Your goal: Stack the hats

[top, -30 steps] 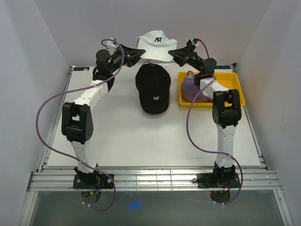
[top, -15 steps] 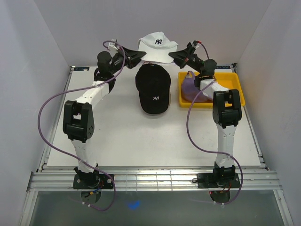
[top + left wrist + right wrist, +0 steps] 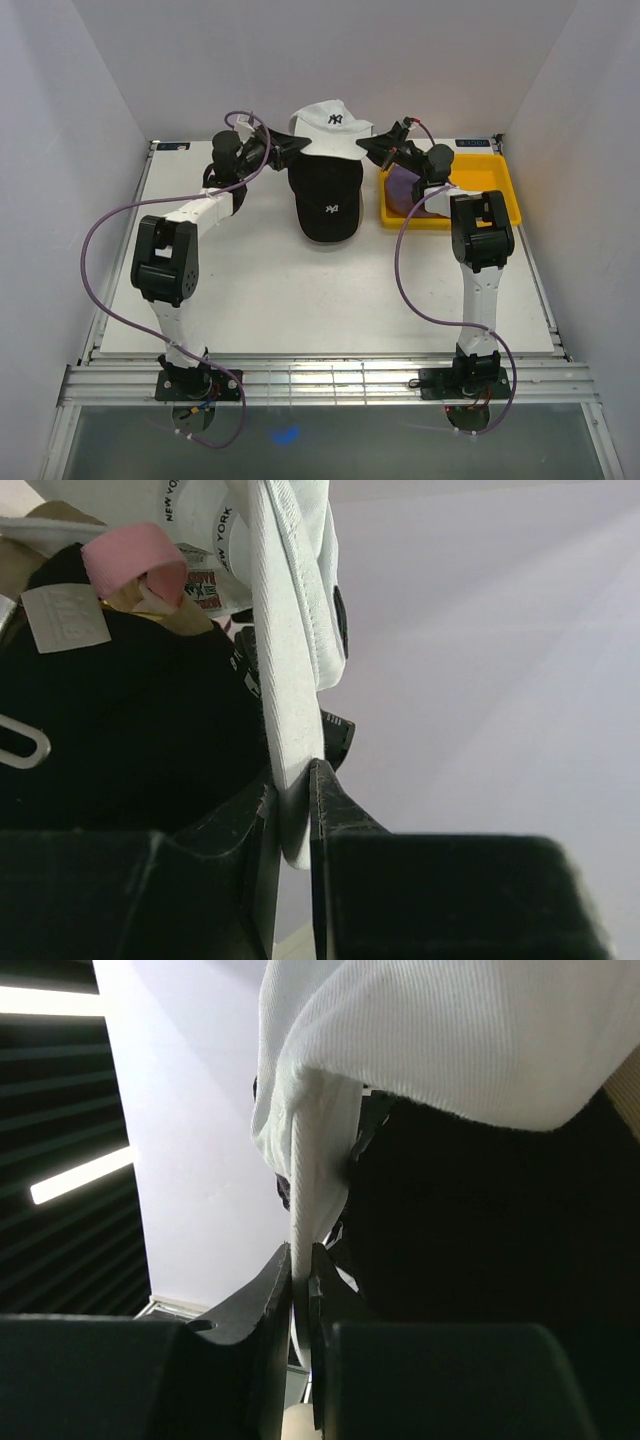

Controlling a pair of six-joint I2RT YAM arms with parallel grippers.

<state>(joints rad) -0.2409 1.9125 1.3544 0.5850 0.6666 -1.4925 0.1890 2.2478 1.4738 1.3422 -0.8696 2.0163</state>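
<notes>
The white hat (image 3: 330,122) hangs between both grippers, low over the back of the black hat (image 3: 326,200) on the table. My left gripper (image 3: 292,150) is shut on the white hat's left edge (image 3: 290,710). My right gripper (image 3: 366,146) is shut on its right edge (image 3: 315,1180). A pink strap (image 3: 135,565) shows under the white hat in the left wrist view, above the black hat (image 3: 130,730). The purple hat (image 3: 404,186) lies in the yellow tray (image 3: 490,185), partly hidden by the right arm. The black hat also fills the lower right of the right wrist view (image 3: 500,1220).
The yellow tray sits at the back right of the table (image 3: 300,300). White walls close in at the back and both sides. Purple cables loop off both arms.
Both grippers have lowered the white hat and brought it toward me, from above the back edge down over the black hat. The black hat has not moved.
</notes>
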